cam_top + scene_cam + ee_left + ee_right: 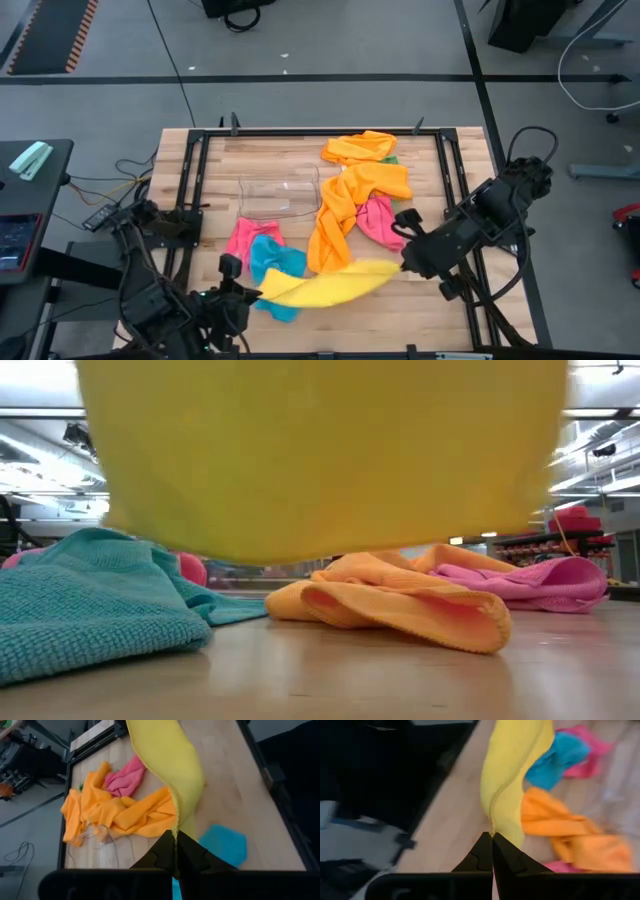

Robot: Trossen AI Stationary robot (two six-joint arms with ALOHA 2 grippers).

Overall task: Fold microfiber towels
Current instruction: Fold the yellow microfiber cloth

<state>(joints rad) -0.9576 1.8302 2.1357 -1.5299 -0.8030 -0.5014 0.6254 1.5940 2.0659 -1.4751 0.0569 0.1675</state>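
Aloft: yellow towel (pixel 325 286) stretched, sagging | left hand (pixel 176 854), right hand (pixel 492 851) pinching opposite ends, seemingly corners

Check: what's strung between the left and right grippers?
The yellow towel, pinched at opposite ends by left gripper and right gripper, clearest in the high view.

Towel count: one yellow towel (pixel 325 285), stretched between the left gripper (pixel 258 293) and the right gripper (pixel 404 262); one blue towel (pixel 275 262) beside the left gripper; two pink towels, one (pixel 243 236) beyond the blue and one (pixel 377 220) near the right gripper. Two orange towels (pixel 345 205) (pixel 360 148) lie beyond the grippers, with a green scrap (pixel 390 158) at the farther one. One clear bin (pixel 279 196).
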